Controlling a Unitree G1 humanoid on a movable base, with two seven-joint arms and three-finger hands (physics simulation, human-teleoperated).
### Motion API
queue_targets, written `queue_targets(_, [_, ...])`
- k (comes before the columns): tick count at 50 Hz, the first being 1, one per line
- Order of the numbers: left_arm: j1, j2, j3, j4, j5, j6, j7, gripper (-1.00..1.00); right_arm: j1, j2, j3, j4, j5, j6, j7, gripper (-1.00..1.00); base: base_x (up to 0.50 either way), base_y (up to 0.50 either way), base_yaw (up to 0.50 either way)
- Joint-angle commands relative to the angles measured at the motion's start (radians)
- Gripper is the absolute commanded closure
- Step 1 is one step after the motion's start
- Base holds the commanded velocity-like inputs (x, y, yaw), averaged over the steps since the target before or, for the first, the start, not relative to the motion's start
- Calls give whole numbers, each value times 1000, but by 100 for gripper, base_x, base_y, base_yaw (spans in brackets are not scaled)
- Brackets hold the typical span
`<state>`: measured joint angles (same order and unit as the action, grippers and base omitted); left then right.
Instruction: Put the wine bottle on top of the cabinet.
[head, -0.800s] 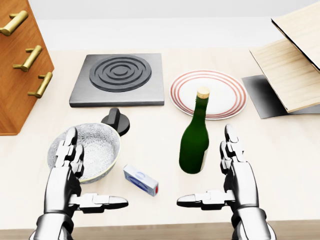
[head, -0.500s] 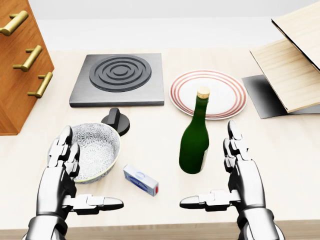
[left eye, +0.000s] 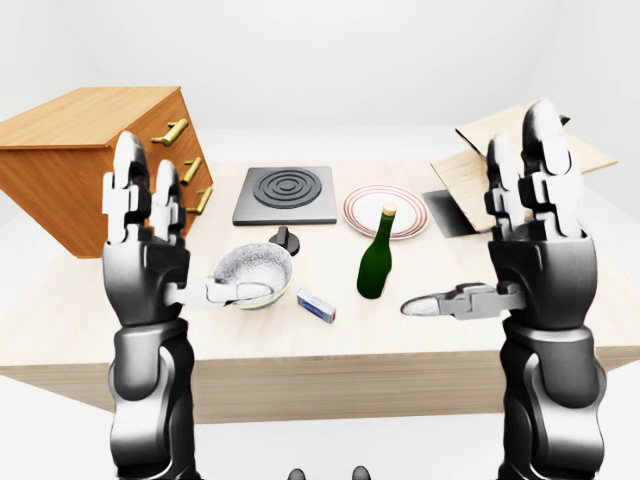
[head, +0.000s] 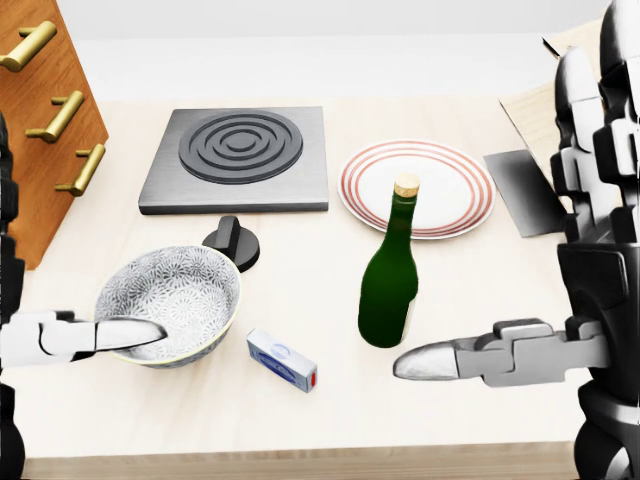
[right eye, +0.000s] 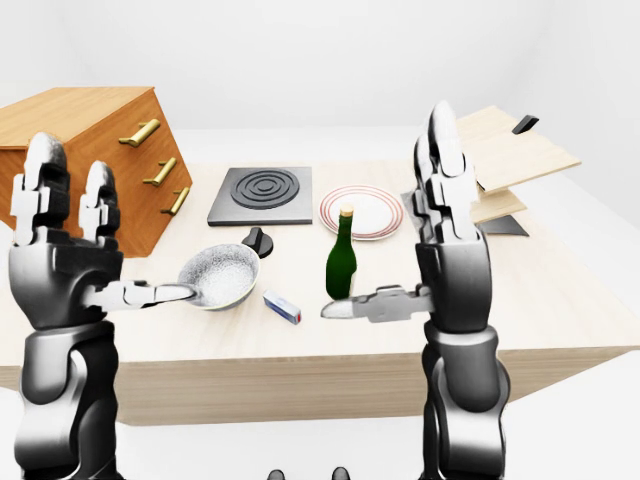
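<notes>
The green wine bottle (head: 388, 290) with a cork stands upright on the light table, below the striped plate in the head view. The wooden cabinet (left eye: 82, 165) with brass handles stands at the table's left end, its flat top bare. My left hand (left eye: 205, 228) is open and raised, fingers up, thumb pointing right over the bowl. My right hand (left eye: 468, 220) is open and raised to the right of the bottle, its thumb pointing left toward it. Neither hand touches the bottle.
A dark hotplate (head: 237, 155) and a red-striped plate (head: 417, 185) lie above the bottle in the head view. A patterned bowl (head: 168, 300), a black knob (head: 232, 240) and a small blue-white box (head: 282, 358) lie to its left. Wooden boards (left eye: 520, 150) on a dark sheet (head: 520, 190) are at right.
</notes>
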<state>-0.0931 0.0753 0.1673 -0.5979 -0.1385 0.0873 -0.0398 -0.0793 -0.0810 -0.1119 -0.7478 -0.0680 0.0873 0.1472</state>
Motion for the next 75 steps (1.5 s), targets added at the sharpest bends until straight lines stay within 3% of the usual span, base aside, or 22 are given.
queue_targets(1, [-75, 69, 162, -245, -160, 0, 37, -100, -68, -30, -28, -286, -35, 0, 50, -100, 0, 0, 0])
queue_targets(8, [-61, 96, 196, -327, -240, 0, 74, -100, -50, -27, -12, -299, -58, 0, 65, -100, 0, 0, 0])
queue_targets(13, [-55, 105, 217, -350, -270, 0, 91, -100, -37, -44, 32, -299, -167, 0, 108, -100, 0, 0, 0])
queue_targets(17, [-54, 112, 232, -370, -297, 0, 103, -100, -35, -4, 23, -299, -219, 0, 160, -100, 0, 32, 0])
queue_targets(26, [-40, 121, 249, -376, -310, 0, 103, -100, -32, 40, 18, -299, -267, 0, 207, -100, 0, 50, 0])
queue_targets(39, [-25, 109, 236, -374, -287, 0, 81, -100, -40, 47, 15, -299, -292, 0, 230, -100, 0, 50, 0])
queue_targets(49, [-10, 88, 203, -360, -249, 0, 61, -100, -6, 66, -52, -299, -96, 0, 138, -100, 0, 5, 0])
queue_targets(61, [-1, 77, 205, -376, -240, 0, 49, -100, 31, -1, -106, -299, 162, 0, 8, -100, 28, 0, 0])
queue_targets(75, [3, 75, 206, -364, -238, 0, 45, -100, 39, -68, -83, -299, 223, 0, -63, -100, 50, 0, 0])
